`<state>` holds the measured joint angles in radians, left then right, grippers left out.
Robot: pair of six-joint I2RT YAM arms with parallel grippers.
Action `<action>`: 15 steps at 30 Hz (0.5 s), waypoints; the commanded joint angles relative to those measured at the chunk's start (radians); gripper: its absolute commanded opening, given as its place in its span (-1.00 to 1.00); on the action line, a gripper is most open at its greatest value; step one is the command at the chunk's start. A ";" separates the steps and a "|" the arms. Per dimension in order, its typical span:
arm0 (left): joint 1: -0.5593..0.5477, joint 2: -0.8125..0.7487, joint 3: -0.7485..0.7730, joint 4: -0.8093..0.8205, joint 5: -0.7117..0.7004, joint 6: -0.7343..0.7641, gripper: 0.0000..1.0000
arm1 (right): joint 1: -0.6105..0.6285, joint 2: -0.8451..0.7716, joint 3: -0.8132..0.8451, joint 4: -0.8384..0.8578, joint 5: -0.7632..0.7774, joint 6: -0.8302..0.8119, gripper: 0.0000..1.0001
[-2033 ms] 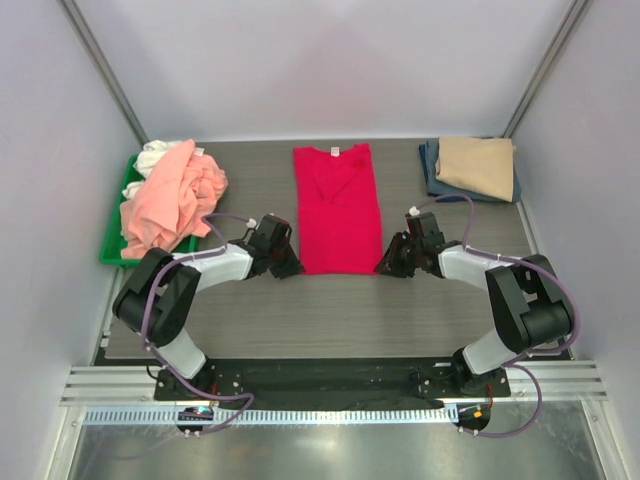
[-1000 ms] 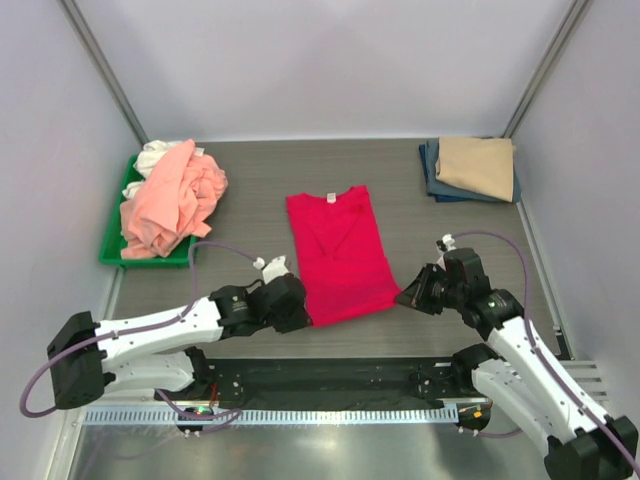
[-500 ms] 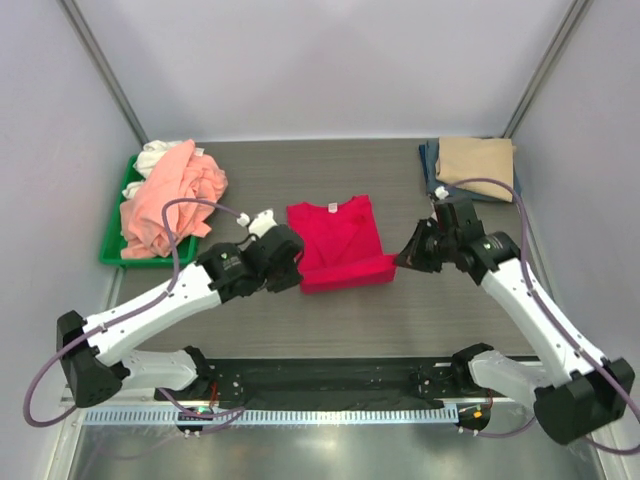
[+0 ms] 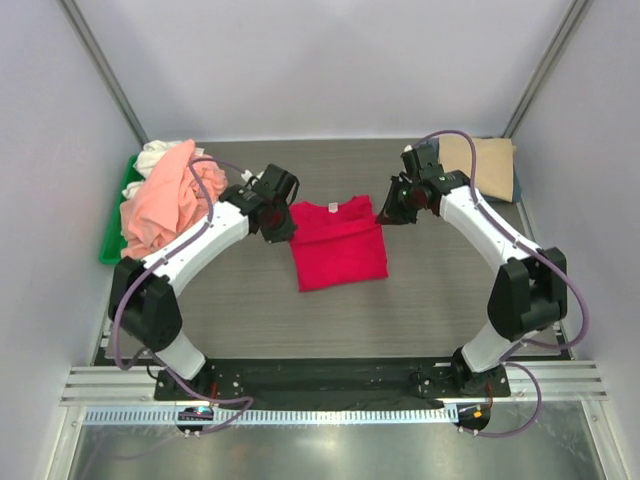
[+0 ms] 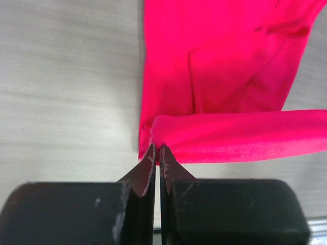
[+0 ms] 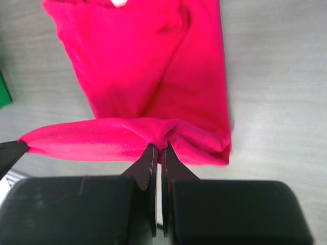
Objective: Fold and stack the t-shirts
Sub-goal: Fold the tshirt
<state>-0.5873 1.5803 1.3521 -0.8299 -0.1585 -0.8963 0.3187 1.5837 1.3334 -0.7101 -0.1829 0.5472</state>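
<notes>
The left gripper [image 4: 279, 224] and the right gripper [image 4: 388, 214] each pinch a corner of the red shirt [image 4: 338, 252] in the middle of the desk [image 4: 300, 322], and should lay the fold down evenly, edges matching.

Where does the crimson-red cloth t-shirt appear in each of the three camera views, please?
Top external: crimson-red cloth t-shirt at picture centre.
Left wrist: upper right, edge pinched by left gripper.
Right wrist: upper centre, edge pinched by right gripper.
Shared landmark: grey wood-grain tabletop.
</notes>
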 commanded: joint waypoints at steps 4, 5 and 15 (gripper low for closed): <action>0.101 0.137 0.180 -0.057 0.011 0.154 -1.00 | -0.052 0.126 0.202 0.040 0.040 -0.058 -0.98; 0.118 0.156 0.197 -0.061 0.016 0.161 -0.99 | -0.056 0.165 0.219 0.038 0.030 -0.061 -0.97; 0.190 0.375 0.413 -0.113 0.063 0.217 -0.99 | -0.086 0.331 0.386 0.040 -0.003 -0.052 -0.98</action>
<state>-0.4286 1.9167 1.7073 -0.8577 -0.0753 -0.7418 0.2630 1.9022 1.6478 -0.6922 -0.2214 0.5194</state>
